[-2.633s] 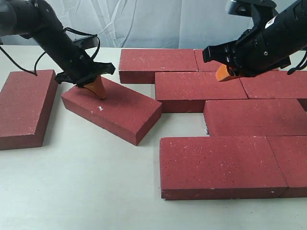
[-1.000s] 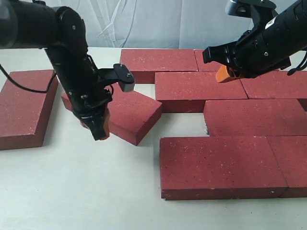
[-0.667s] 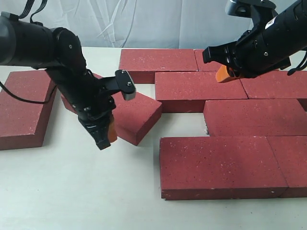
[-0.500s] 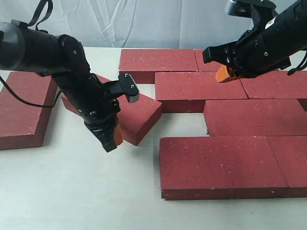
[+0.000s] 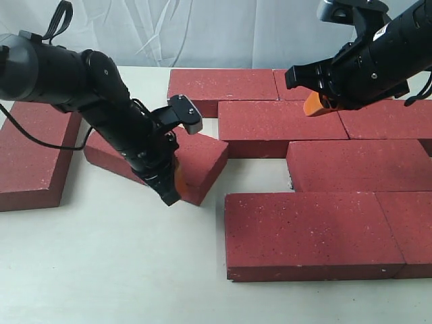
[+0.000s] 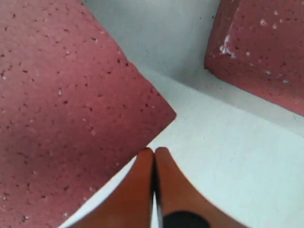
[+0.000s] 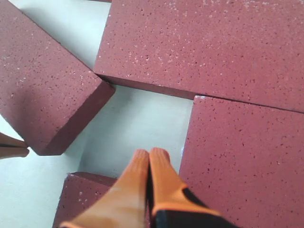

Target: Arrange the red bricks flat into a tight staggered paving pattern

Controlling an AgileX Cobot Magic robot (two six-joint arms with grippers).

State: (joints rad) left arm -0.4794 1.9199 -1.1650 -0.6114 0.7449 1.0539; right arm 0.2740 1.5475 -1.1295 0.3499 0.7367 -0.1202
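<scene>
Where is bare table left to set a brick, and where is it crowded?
Widest bare table lies in front, bordered by the lone left brick, the skewed brick and the front paved brick. Paved rows crowd the right.

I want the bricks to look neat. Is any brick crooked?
Yes. The middle brick lies turned at a slant and is not lined up with the straight rows. The left gripper, shut, is at its near edge. A lone brick sits apart at the far left.

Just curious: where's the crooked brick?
Exterior view, left of centre: the crooked brick lies between the lone left brick and the paved rows, left gripper beside it.
</scene>
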